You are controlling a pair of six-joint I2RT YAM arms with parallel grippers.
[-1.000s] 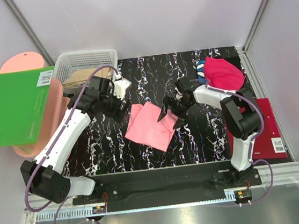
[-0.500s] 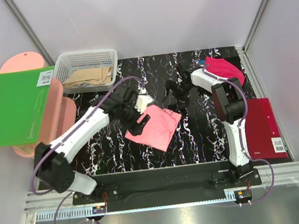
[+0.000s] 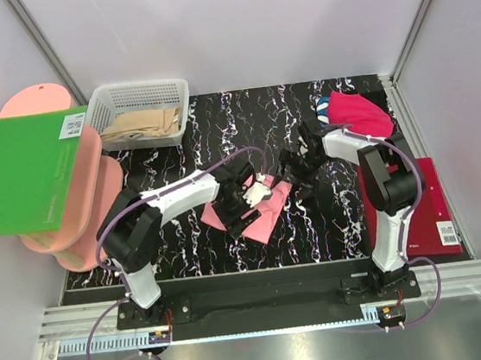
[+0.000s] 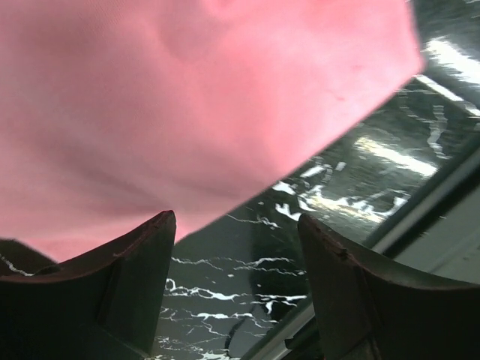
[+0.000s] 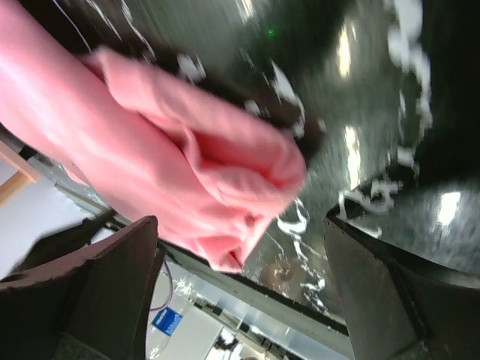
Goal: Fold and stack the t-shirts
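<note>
We see the light salmon-pink t-shirt (image 3: pixel 268 218) lying loosely folded on the black marbled table (image 3: pixel 217 130), near its middle. The left hand (image 3: pixel 248 203) hangs over the shirt; from the left wrist camera its two dark fingers (image 4: pixel 135 277) stand apart with nothing between them, pink cloth filling the view just beyond their tips. The right hand (image 3: pixel 294 167) sits just beside the shirt's right corner. Its fingers (image 5: pixel 390 277) are spread wide, and a bunched fold of the pink shirt (image 5: pixel 210 187) lies ahead of them, not pinched.

The magenta t-shirt (image 3: pixel 359 114) lies crumpled at the far right of the table. Next to it, the dark-red board (image 3: pixel 425 194) carries a white label (image 3: pixel 445 231) whose print we cannot read. On the left, the green board (image 3: pixel 23 174) has a white sticker (image 3: pixel 73 125) with a square code, its lettering too small for us to make out. A white basket (image 3: pixel 139 94) at the back holds beige cloth (image 3: pixel 143 125).
</note>
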